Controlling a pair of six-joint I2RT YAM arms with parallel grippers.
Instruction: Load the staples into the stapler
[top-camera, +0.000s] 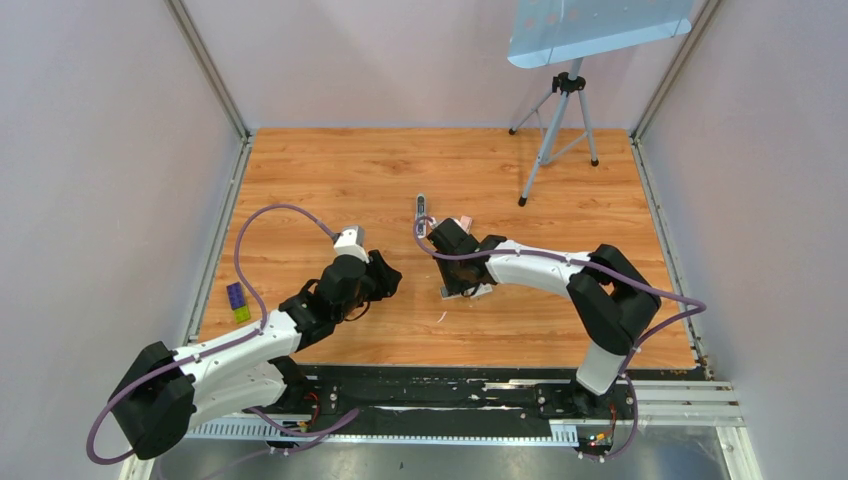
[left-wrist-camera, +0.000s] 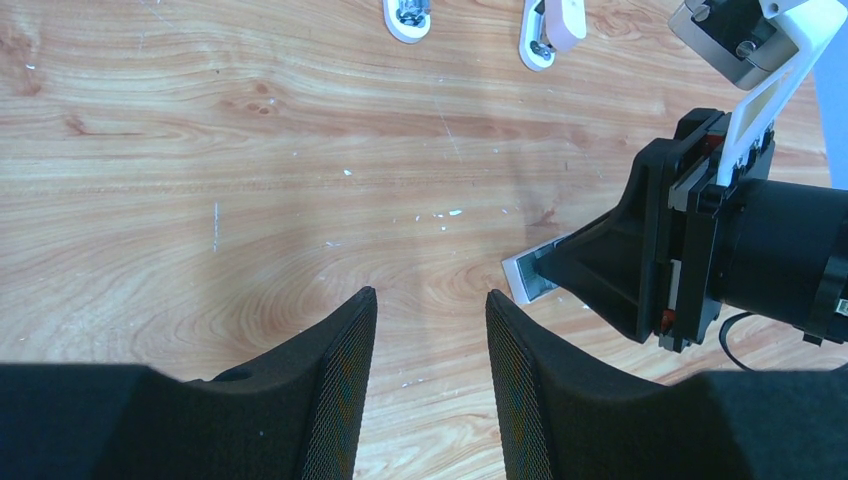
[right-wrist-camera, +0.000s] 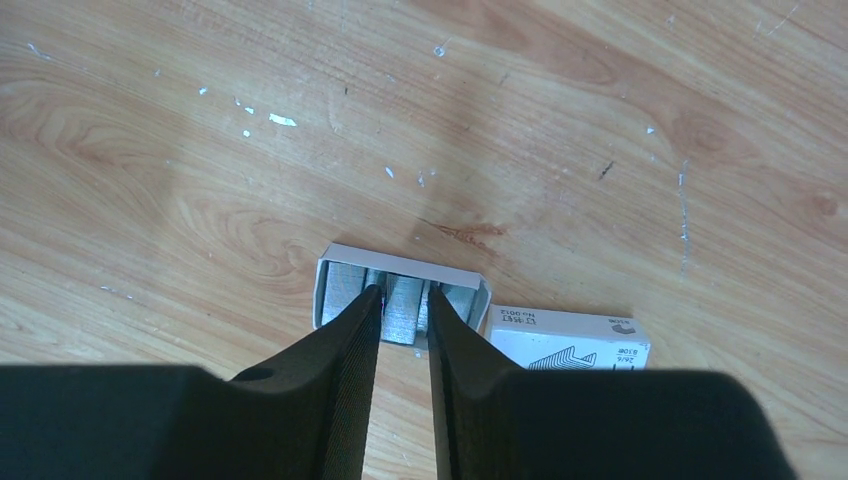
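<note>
The staples lie in a small white tray. Their middle strip is clasped between the fingers of the right gripper, and its near end shows between them. The left gripper is held parted and empty above the table. The stapler lies beyond the tray, apart from it. In the left wrist view it is cut off at the top edge.

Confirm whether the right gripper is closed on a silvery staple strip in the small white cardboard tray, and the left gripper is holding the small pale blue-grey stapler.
No. The left gripper holds nothing; the left wrist view shows its jaws open over the bare wooden table. The right gripper does grip staples in the white tray.
</note>
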